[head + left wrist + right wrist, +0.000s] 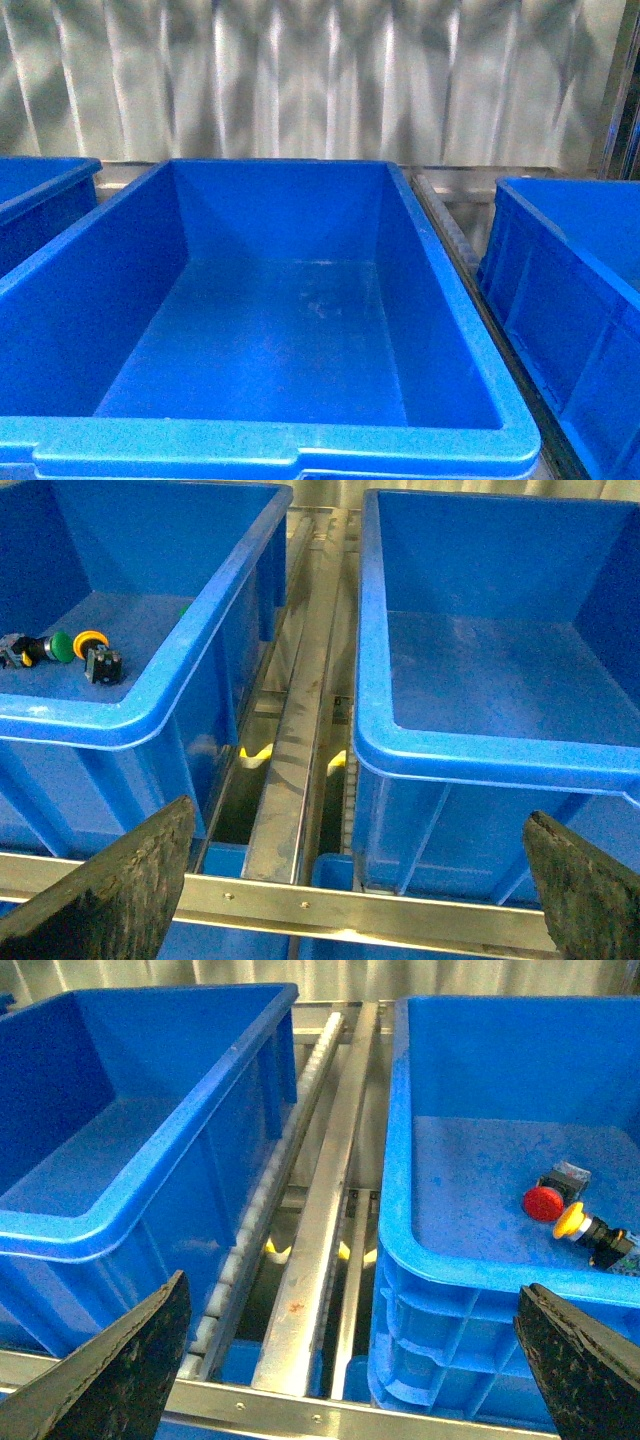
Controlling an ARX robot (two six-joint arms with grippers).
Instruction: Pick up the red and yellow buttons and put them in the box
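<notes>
**Both grippers spread wide over the bins; buttons lie in the side bins, centre box bare**

Front view: the box fills the middle of the frame, deep, bright blue, thick rolled rim. Only its scuffed blue floor shows inside. A second blue bin sits beside it on the robot's left and a third blue bin on the right, with a metal rail between the box and the right one. Pale grey curtain behind. Neither arm appears in this view.

Left wrist view: left gripper released, its two dark fingers set far apart at the frame's lower corners, nothing between them. It hangs above the gap between two bins. In one bin, a yellow button lies on the floor just beside a green button, with a small black block touching or nearly touching the yellow cap (contact not resolvable). A metal frame bar crosses under the gripper.

Right wrist view: right gripper likewise released, jaws wide apart and holding nothing, above a roller track between two bins. In one bin lie a red button and a second yellow button, close together, both tipped on their sides on the floor.
</notes>
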